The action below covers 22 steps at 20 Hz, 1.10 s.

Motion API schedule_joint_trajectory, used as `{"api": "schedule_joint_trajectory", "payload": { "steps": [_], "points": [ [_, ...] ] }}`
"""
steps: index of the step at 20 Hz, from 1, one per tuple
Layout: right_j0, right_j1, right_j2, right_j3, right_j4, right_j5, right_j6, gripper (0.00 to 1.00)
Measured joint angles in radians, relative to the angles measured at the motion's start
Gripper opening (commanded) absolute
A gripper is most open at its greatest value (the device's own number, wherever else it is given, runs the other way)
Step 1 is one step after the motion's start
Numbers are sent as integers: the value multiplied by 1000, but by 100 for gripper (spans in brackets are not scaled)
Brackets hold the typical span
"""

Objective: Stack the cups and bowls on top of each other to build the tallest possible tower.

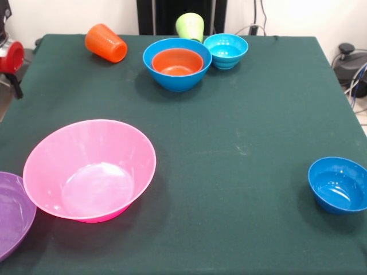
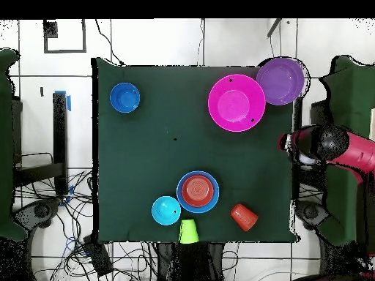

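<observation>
Cups and bowls lying scattered on the green table [image 1: 241,143], arm off to the side.

The small orange bowl [image 1: 177,62] is nesting in the medium blue bowl [image 1: 177,64]. Beside that blue bowl, the cyan bowl [image 1: 226,50] is sitting upright, the lime cup [image 1: 190,26] is lying on its side, and the orange cup [image 1: 105,43] is lying sideways. The arm [image 2: 333,146] is reaching in with its hand pointing down at the table edge; whether its pincer is apart or together I cannot tell.

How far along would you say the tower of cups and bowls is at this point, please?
Barely begun. Done: only the orange bowl sits nested inside the medium blue bowl. In hand: nothing; the arm is at the table's side. Left: the pink bowl, purple bowl, cyan bowl, dark blue bowl, the tipped orange cup and green cup.
</observation>
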Motion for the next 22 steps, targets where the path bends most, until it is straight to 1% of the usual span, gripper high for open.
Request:
{"api": "schedule_joint_trajectory", "payload": {
  "steps": [4,15,19,20,22],
  "points": [
    [0,2,0,0,0,-4,0,100],
    [-1,-17,0,14,1,-75,0,100],
    [-14,-28,1,44,1,-126,0,100],
    [-24,-26,1,54,1,-153,0,100],
    [-29,-21,2,54,1,-166,0,100]
  ]
}}
